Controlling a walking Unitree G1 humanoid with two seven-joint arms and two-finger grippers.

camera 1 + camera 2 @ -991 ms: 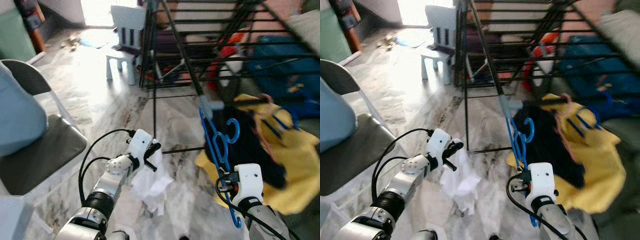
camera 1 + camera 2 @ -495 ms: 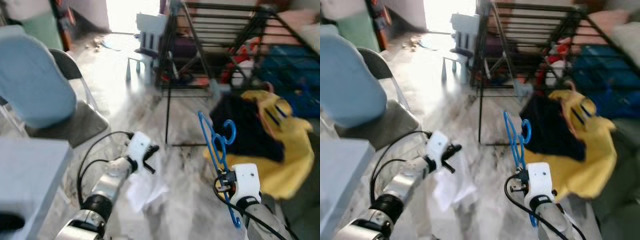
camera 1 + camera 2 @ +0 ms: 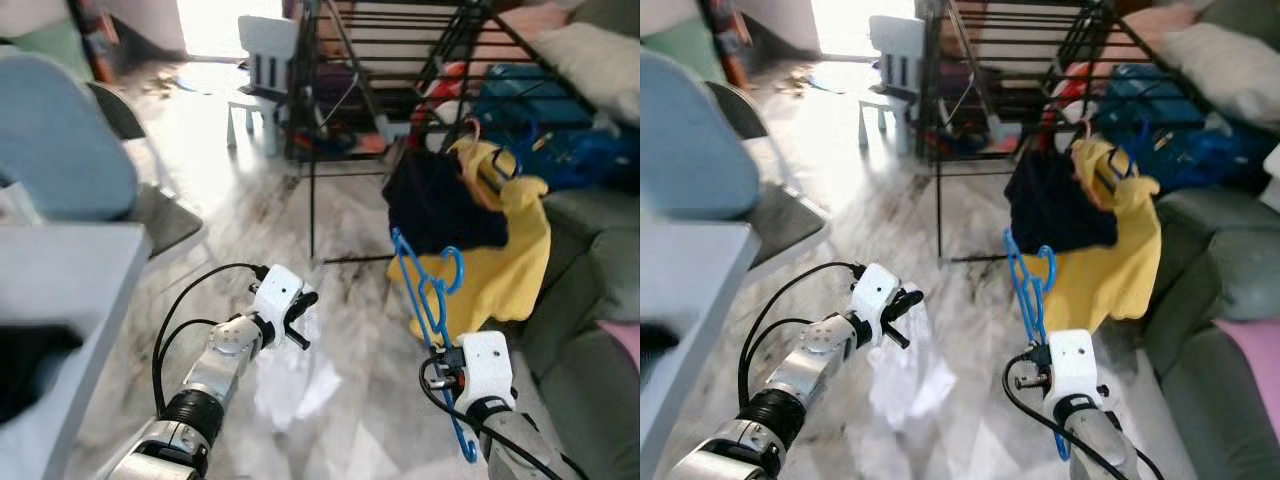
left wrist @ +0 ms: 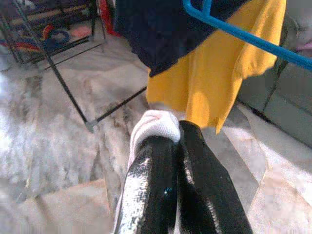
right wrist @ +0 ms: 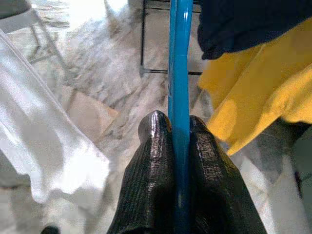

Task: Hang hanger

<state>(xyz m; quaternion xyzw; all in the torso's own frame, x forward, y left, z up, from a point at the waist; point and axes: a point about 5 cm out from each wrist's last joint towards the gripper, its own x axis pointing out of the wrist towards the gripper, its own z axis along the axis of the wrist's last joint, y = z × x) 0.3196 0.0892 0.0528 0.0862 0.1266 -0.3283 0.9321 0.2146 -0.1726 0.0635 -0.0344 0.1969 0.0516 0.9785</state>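
The blue hanger (image 3: pixel 430 300) is held upright in the right gripper (image 5: pixel 179 127), whose two black fingers (image 5: pixel 155 146) are pressed against either side of its bar, as seen in the right wrist view. The hanger is located in front of the black drying rack (image 3: pixel 400 60), on the near side of it and apart from its bars, with its hook end raised toward the yellow garment (image 3: pixel 510 270). That yellow garment and a dark navy garment (image 3: pixel 430 200) are draped from the rack's lower right part, above the marble floor (image 3: pixel 350 250).

A white cloth (image 3: pixel 295 375) is gripped by the left gripper (image 4: pixel 176 137); its fingers are closed together on a fold of the fabric, and the rest of the cloth is seen hanging down clear of the floor, nearer the robot than the rack's black leg. A small white chair (image 3: pixel 265 60) stands left of the rack, by its far corner. A chair with a blue backrest (image 3: pixel 60 140) is placed well to the left of the rack. A grey-green sofa (image 3: pixel 590 290) lies to the right of it.
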